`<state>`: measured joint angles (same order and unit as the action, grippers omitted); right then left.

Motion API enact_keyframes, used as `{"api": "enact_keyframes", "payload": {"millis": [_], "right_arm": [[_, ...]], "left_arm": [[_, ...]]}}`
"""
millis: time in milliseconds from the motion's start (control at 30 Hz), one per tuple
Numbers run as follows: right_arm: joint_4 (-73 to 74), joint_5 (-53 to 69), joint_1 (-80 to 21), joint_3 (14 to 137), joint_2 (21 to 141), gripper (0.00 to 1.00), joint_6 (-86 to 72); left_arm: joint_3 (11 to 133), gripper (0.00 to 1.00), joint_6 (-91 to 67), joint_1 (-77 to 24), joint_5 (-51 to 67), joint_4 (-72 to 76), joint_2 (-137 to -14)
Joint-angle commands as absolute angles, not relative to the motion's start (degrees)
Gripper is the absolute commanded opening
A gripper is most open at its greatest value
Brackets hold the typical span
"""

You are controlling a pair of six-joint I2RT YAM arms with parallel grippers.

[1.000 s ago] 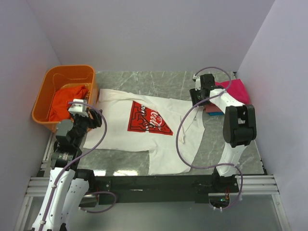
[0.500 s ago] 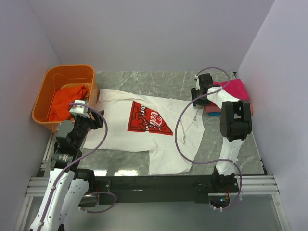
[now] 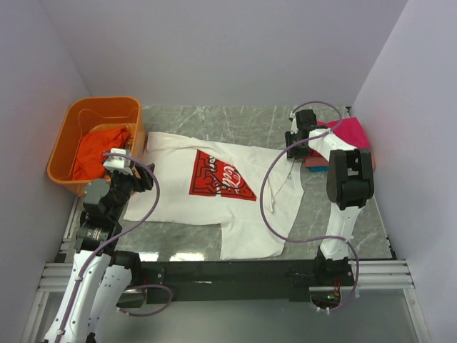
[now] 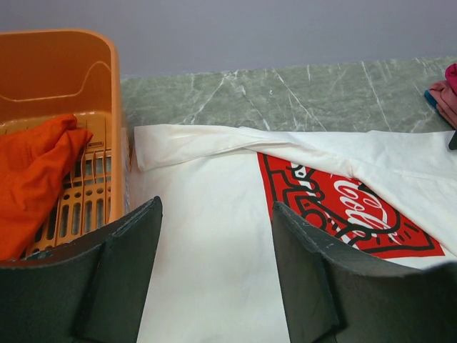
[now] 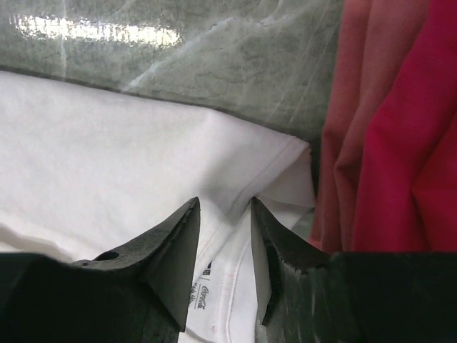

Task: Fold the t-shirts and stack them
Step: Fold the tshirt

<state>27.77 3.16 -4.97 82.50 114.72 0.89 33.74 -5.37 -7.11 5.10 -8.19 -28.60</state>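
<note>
- White shirt (image 3: 214, 193) lay spread on the bench (image 3: 235, 118), print up, between basket (image 3: 68, 128) and pink stack (image 3: 350, 136).
- Right jaws stood narrowly apart astride its collar-end edge; whether they pinched cloth was unclear.
- Left jaws hung wide open above its hem, empty.
- Probably best: pinch both edges securely, then lift evenly.

White t-shirt (image 3: 178, 193) centre: red print (image 3: 218, 177), white lettering. Orange basket (image 3: 71, 121) far left, orange-red shirt (image 3: 96, 150) inside. Magenta shirt (image 3: 353, 134), pink shirt (image 5: 343, 107) far right. Grey-green marbled table (image 3: 235, 121).
</note>
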Motion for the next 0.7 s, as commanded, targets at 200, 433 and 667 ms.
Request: {"api": "enact_keyframes", "payload": {"millis": [200, 433, 667], "right_arm": [[29.0, 2.55, -4.57, 84.73, 115.4, 0.41, -1.58], [29.18, 2.28, -4.48, 84.29, 115.84, 0.42, -1.76], [29.79, 3.43, -4.39, 84.99, 117.07, 0.29, -2.11]], "left_arm": [[33.49, 0.68, -5.01, -7.29, 4.66, -7.12, -28.04], [33.49, 0.68, -5.01, -7.21, 4.66, -7.21, -27.86], [33.49, 0.68, -4.92, -7.29, 4.48, -7.12, -27.86]]}}
